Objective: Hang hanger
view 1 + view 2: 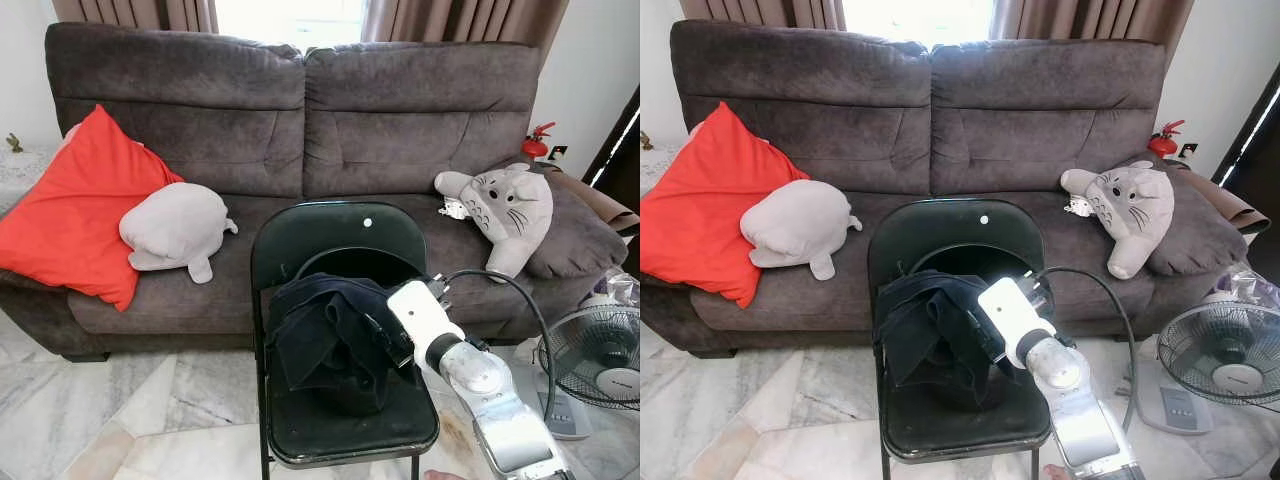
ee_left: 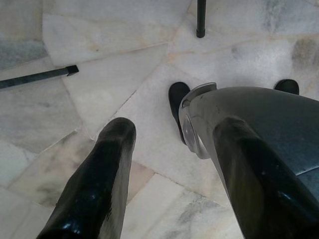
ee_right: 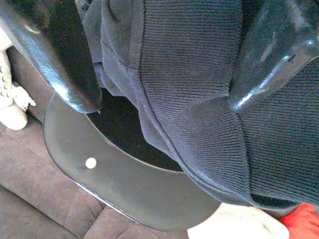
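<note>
Dark navy clothing (image 1: 330, 340), bunched in a heap, lies on the seat of a black folding chair (image 1: 340, 235) at lower centre of the frame; no hanger can be made out in it. The right gripper (image 3: 164, 64) reaches in from the lower right, its two black fingers (image 3: 60, 59) spread apart over the knit fabric, grasping nothing. Behind the chair stands a brown sofa (image 1: 400, 110) with a red cushion (image 1: 70, 210) and grey plush toy (image 1: 175, 228) at left and a cat-like plush (image 1: 505, 210) at right. A fan (image 1: 595, 355) stands at lower right. The left gripper (image 2: 174, 164) hangs over marble floor (image 2: 124, 79), fingers parted.
</note>
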Controlling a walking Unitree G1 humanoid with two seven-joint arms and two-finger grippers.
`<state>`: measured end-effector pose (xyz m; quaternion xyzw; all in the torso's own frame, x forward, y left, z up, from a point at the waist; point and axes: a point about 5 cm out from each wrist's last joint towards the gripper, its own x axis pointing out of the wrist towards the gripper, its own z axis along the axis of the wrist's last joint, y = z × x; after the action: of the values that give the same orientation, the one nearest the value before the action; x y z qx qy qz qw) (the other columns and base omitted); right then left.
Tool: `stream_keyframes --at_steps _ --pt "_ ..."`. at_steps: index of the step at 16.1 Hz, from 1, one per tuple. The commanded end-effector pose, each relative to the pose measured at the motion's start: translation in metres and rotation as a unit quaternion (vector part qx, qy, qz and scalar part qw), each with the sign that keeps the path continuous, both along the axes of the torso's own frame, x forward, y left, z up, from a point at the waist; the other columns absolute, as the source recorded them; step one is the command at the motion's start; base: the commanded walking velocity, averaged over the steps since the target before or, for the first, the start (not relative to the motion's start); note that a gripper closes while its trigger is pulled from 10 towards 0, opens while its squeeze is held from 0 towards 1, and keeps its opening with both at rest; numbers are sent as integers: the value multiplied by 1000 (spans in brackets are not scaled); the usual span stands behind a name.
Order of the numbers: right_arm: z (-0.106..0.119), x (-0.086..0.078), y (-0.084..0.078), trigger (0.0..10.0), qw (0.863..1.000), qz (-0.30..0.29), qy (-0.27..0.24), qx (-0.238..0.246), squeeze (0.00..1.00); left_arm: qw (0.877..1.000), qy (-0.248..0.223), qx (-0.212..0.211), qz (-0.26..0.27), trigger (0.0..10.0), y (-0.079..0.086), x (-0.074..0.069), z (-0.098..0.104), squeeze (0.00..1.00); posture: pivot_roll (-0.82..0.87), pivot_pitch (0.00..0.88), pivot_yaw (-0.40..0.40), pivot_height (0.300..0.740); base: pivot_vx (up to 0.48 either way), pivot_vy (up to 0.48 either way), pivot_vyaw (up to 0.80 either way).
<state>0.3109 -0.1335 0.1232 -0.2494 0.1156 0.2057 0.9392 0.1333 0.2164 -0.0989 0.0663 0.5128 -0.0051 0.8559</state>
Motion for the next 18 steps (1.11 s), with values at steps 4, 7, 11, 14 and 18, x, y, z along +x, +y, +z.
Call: stream_keyframes --at_steps 4,7,11,14,18 --pt "-4 1 -7 10000 999 -34 8 -10 0 1000 6 -1 -4 10000 -1 -1 -1 0 7 0 -32 740 0 0 0" --pt "-2 2 -8 10000 999 -46 1 -10 0 1000 6 0 -4 10000 -1 -1 -1 0 7 0 -31 740 0 0 0" --pt "5 2 -9 10000 997 -72 -22 3 0 1000 6 0 -6 10000 -1 -1 -1 0 7 0 -31 740 0 0 0" --pt "13 0 -10 10000 995 -89 -38 23 0 1000 6 0 -7 10000 -1 -1 -1 0 1 0 -31 740 0 0 0" --pt "9 -5 -14 10000 993 -106 -24 40 0 1000 6 0 -9 10000 -1 -1 -1 0 -3 0 -33 740 0 0 0"
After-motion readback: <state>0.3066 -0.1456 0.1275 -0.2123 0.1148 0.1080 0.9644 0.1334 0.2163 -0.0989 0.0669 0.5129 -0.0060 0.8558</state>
